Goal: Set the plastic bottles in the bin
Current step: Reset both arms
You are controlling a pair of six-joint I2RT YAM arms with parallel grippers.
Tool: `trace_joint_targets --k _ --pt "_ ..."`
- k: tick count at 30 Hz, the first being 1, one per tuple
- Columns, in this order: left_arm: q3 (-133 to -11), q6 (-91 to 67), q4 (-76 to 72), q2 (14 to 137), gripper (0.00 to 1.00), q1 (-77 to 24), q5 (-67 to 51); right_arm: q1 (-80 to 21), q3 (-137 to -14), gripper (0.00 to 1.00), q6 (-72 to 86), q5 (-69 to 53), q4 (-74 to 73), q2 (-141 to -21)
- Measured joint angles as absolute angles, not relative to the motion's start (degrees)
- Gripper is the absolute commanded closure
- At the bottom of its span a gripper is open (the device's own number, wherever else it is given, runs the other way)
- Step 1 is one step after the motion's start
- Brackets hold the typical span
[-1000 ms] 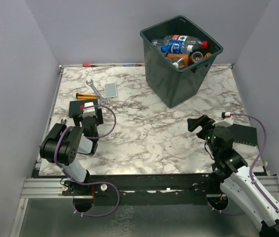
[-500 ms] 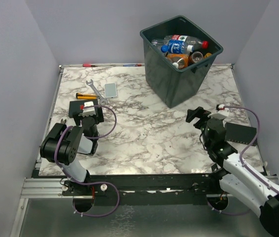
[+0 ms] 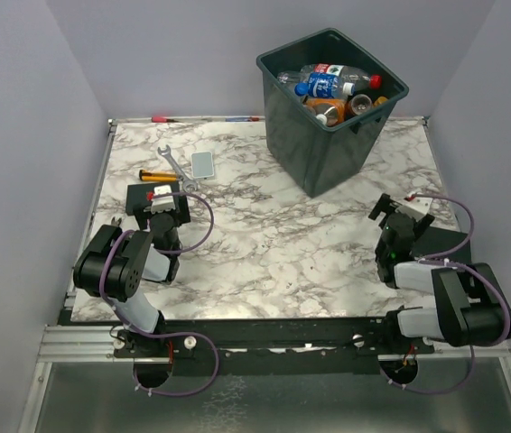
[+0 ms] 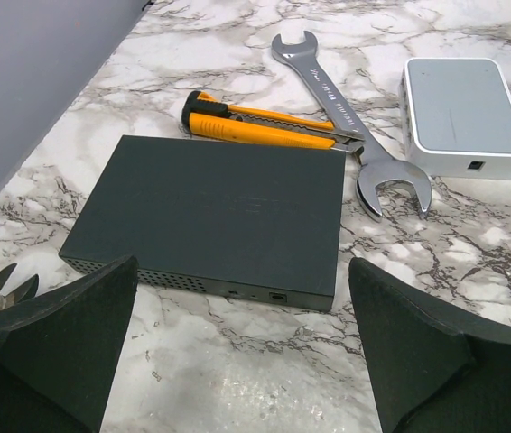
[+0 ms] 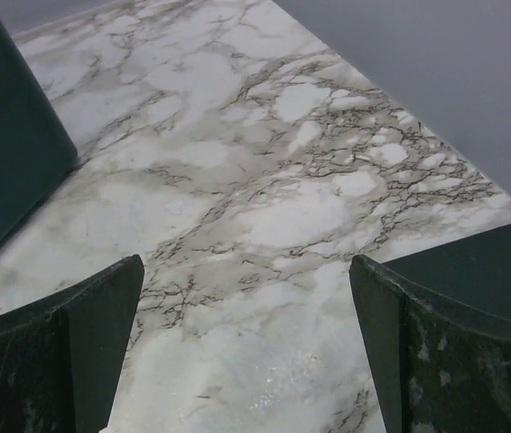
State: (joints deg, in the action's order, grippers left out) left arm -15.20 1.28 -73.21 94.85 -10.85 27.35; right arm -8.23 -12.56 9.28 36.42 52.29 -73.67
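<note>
Top external view: the bin (image 3: pixel 314 153) is sitting at the far right of the marble table (image 3: pixel 264 253), and the plastic bottles (image 3: pixel 329 87) are lying piled inside it, none showing on the tabletop. A wrench (image 3: pixel 176 164), an orange knife (image 3: pixel 158 174) and a small white box (image 3: pixel 202 163) are lying at far left, with a black slab (image 3: pixel 140 195) just in front of them. The left claw (image 3: pixel 167 209) is hovering at that slab; the right claw (image 3: pixel 391 209) is hanging near the right edge, a short way from the bin. Grey walls are closing in three sides, and the middle of the table is lying open.

Left wrist view: the left claw (image 4: pixel 242 271) is standing wide open and holding nothing, with the slab (image 4: pixel 210 207) lying between its fingers and the wrench (image 4: pixel 346 117). Metal pliers tips (image 4: pixel 3 290) are peeking in at lower left.

Right wrist view: the right claw (image 5: pixel 246 271) is gaping fully, gripping nothing, over bare marble. The bin's wall (image 5: pixel 3 135) is rising at left, and a dark slab (image 5: pixel 481 262) is lying at right beside the grey wall.
</note>
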Motion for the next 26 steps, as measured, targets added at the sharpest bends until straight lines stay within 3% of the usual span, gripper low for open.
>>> trace_joint_targets --k 8,26 --pt "-15.2 1.3 -73.3 94.8 0.01 -11.3 27.4 -4.5 -16.1 0.0 5.4 29.2 60.4 -85.7" --pt "-14.9 1.3 -74.1 94.8 0.01 -11.3 27.6 -2.5 -12.7 0.0 2.1 17.6 73.2 -88.9"
